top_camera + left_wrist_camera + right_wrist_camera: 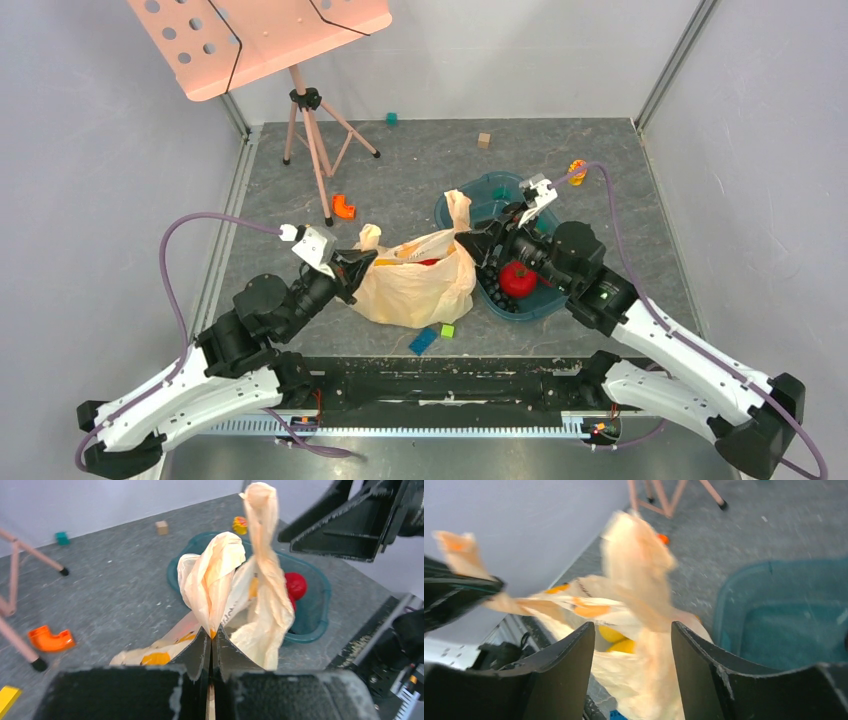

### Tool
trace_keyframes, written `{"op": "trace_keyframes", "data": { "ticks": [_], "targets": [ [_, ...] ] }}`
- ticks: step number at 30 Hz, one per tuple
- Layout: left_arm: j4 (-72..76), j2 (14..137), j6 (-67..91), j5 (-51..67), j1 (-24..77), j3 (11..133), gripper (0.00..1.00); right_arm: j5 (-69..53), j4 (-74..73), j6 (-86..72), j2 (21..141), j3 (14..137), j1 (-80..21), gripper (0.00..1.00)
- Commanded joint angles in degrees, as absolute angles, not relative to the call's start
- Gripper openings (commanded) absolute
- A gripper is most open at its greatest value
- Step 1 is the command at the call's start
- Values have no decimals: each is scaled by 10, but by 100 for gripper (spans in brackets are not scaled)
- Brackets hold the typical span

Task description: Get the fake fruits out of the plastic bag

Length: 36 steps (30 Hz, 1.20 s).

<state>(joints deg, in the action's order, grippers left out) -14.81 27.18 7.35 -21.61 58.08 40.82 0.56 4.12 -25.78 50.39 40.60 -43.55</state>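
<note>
Plastic bag (pixel 415 285) sits crumpled on the counter (pixel 400 170) between the two sets of fingers, and it hides most of its load. The film is only half see-through. Just beyond the tips of the right fingers (pixel 576 652) some yellow lumps (pixel 616 639) show through it, and a red glint (pixel 429 262) shows at the mouth between the two sets of fingers. I cannot tell whether these are fruit or only the bag's print. The right wrist view is smeared by blur, so the bag's handle is a pale streak there.

The left fingers (pixel 206 647) are pressed together, clamped on a fold of the bag's rim, with a twisted handle rising just past their tips. The right fingers stand apart. The other handle rises in the gap between them, and whether it touches either one is unclear.

A teal tray (pixel 470 192) lies beside and behind the right fingers, its right side partly covered by the right arm. In it rests a red tomato (pixel 517 280) — back from the right fingertips, close against the wrist. Next to the tomato are dark pieces (pixel 505 305), too shadowed to name.
</note>
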Motion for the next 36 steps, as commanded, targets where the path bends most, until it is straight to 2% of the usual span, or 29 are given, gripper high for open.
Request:
{"op": "trace_keyframes", "data": {
  "ticks": [1,5,7,10,15,19,25,29,33,36],
  "targets": [
    [-82,280,37,-127,578,410,2,-128,21,-163,485,473,-435,54],
    [-72,286,38,-110,578,409,2,-175,12,-182,496,499,-440,31],
    [-68,289,38,-104,578,407,2,-173,3,-189,514,512,-454,24],
    [-66,290,40,-101,578,402,2,-144,-28,-179,553,545,-500,20],
    [-62,285,30,-85,578,392,2,-54,-90,-164,642,623,-571,18],
    [-62,280,4,-54,578,389,2,34,-126,-194,693,646,-572,14],
    [-66,266,-13,-38,578,383,2,76,-161,-210,745,675,-572,15],
    [-67,257,-19,-25,578,378,2,64,-174,-206,780,698,-565,15],
    [-74,254,-20,-31,578,377,2,2,-203,-181,809,729,-566,17],
    [-75,251,-17,-55,578,374,2,-49,-206,-172,804,705,-565,18]
  ]
}}
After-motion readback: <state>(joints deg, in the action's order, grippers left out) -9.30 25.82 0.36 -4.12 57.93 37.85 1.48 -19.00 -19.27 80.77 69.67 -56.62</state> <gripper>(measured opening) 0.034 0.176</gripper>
